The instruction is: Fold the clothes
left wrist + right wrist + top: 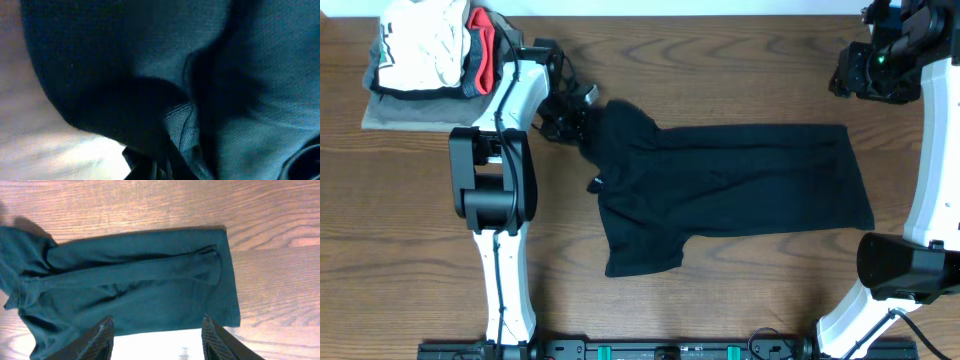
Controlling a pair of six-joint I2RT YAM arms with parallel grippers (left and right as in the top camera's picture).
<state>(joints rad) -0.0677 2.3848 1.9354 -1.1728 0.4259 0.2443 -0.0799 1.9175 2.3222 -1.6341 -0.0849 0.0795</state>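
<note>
The black T-shirt (pixel 740 180) lies spread across the middle of the wooden table, body to the right, one sleeve (pixel 642 255) sticking out toward the front. Its far left corner is bunched up at my left gripper (pixel 570 118). In the left wrist view dark fabric (pixel 260 60) fills the frame and the fingers (pixel 170 167) are closed together in it. My right gripper (pixel 850 75) is raised at the far right, away from the shirt. In the right wrist view its fingers (pixel 157 325) are partly open and empty above the shirt (pixel 140 285).
A pile stands at the far left corner: a white garment with dark print (pixel 420 40), something red (pixel 482 30), and a grey-olive folded garment (pixel 400 110) underneath. Bare wood (pixel 760 290) lies in front of the shirt.
</note>
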